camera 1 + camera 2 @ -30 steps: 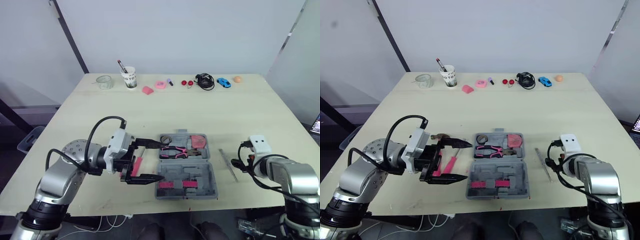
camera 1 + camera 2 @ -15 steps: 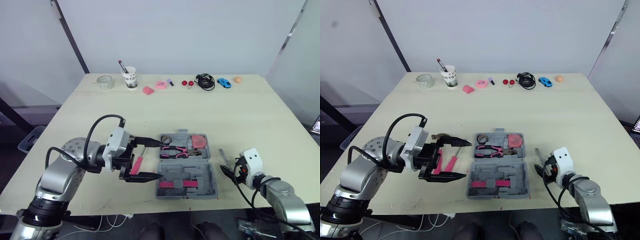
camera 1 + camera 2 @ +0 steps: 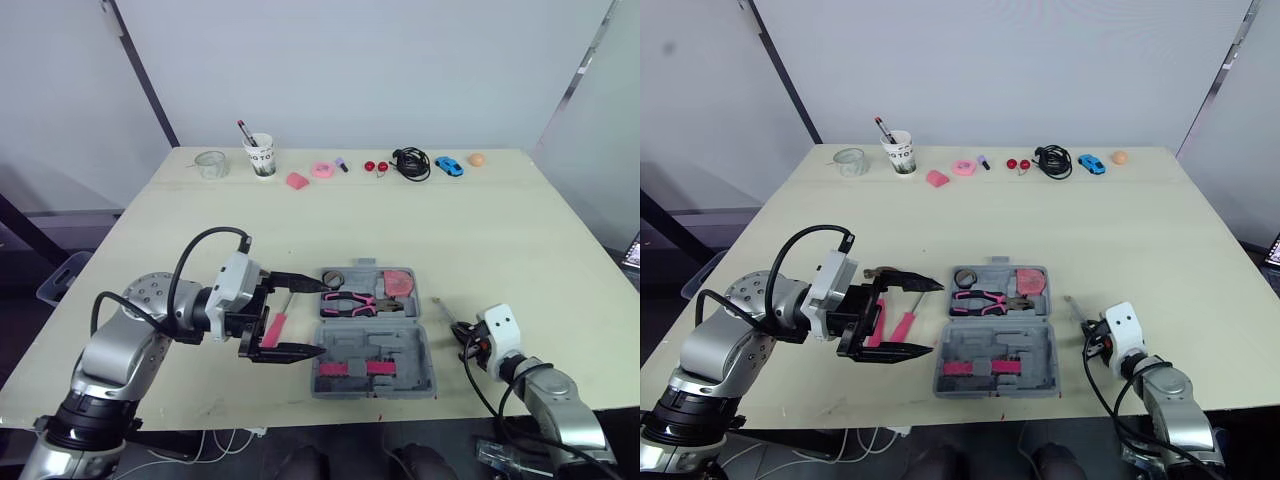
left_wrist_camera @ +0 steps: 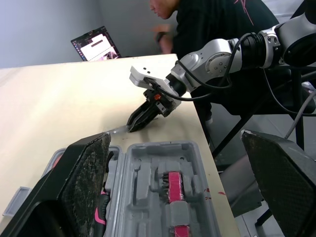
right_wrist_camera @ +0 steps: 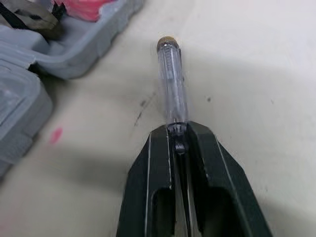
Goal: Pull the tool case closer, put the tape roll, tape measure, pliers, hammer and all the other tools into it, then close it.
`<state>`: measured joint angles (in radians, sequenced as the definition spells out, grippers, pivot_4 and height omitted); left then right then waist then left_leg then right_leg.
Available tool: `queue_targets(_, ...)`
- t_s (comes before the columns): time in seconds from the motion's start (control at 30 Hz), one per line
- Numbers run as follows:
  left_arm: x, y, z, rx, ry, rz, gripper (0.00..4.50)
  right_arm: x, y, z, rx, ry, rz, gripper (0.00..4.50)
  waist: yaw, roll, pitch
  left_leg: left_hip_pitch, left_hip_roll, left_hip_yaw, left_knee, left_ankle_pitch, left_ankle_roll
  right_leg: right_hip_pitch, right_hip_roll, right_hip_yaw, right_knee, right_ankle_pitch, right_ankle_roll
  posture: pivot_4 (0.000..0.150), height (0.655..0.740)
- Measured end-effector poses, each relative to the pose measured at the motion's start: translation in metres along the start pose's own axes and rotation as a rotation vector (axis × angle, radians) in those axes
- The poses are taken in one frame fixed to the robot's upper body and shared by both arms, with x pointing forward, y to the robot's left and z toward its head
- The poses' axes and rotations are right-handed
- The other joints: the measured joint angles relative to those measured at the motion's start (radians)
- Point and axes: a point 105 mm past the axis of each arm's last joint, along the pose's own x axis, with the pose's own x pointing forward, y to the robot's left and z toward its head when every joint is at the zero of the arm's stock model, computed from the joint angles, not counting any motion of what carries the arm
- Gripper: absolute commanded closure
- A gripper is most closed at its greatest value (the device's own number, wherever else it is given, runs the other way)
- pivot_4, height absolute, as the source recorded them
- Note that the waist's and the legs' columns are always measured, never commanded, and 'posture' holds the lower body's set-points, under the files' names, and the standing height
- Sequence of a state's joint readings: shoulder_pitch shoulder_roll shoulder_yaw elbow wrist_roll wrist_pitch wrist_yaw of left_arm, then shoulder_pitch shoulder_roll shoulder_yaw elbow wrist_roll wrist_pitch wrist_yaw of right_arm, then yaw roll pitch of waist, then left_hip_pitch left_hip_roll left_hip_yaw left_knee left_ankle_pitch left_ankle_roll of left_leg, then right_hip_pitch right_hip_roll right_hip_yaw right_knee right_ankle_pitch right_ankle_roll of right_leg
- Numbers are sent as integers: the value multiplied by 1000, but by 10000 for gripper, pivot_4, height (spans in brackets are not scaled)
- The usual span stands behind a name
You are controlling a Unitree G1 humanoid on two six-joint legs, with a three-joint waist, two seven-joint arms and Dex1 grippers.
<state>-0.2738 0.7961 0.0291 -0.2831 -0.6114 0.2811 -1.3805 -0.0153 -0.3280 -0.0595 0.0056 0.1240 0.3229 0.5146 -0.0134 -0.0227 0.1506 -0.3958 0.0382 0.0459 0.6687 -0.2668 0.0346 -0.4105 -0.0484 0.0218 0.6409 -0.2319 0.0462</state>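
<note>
The pale table (image 3: 300,230) carries the open grey tool case (image 3: 375,345) near its front edge, with pliers (image 3: 350,298) lying in its far half. My left gripper (image 3: 320,318) hangs spread wide just left of the case, over a pink-handled tool (image 3: 275,325). My right gripper (image 5: 177,131) pinches a clear-handled screwdriver (image 5: 170,84) right of the case.

Paper cup (image 3: 260,157), glass (image 3: 209,164), black cable (image 3: 409,161), blue toy car (image 3: 448,165), orange ball (image 3: 475,158), laptop (image 4: 96,43)
</note>
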Motion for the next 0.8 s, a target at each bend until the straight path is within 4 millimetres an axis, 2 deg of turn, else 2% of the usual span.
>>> queue_targets(0.3,0,0,-1,-9,2,1,0,-6,-10,5,-43,5,-12,44627,1,0,0,0,0,0,0,0,0,0,0,0,0,0,0,1500,7400)
queue_targets(0.43,0,0,-1,-12,1,2,0,-15,-16,22,-108,-22,13,44627,1,0,0,0,0,0,0,0,0,0,0,0,0,0,0,1500,7400)
queue_targets(0.53,0,0,-1,-18,-4,4,0,-26,-17,45,-196,-42,67,44627,1,0,0,0,0,0,0,0,0,0,0,0,0,0,0,1500,7400)
queue_targets(0.63,-4,3,-4,-65,-23,35,0,-30,-6,61,-265,-11,173,44627,0,0,0,0,0,0,0,0,0,0,0,0,0,0,0,1500,7400)
queue_targets(0.77,-14,6,-9,-95,-20,73,0,-29,13,71,-313,17,299,44627,-1,0,0,0,0,0,0,0,0,0,1,0,0,0,0,1500,7400)
queue_targets(0.8,-19,6,-13,-113,-10,82,0,-30,26,80,-352,29,380,44627,1,0,0,0,0,0,0,0,0,0,0,0,0,0,0,1500,7400)
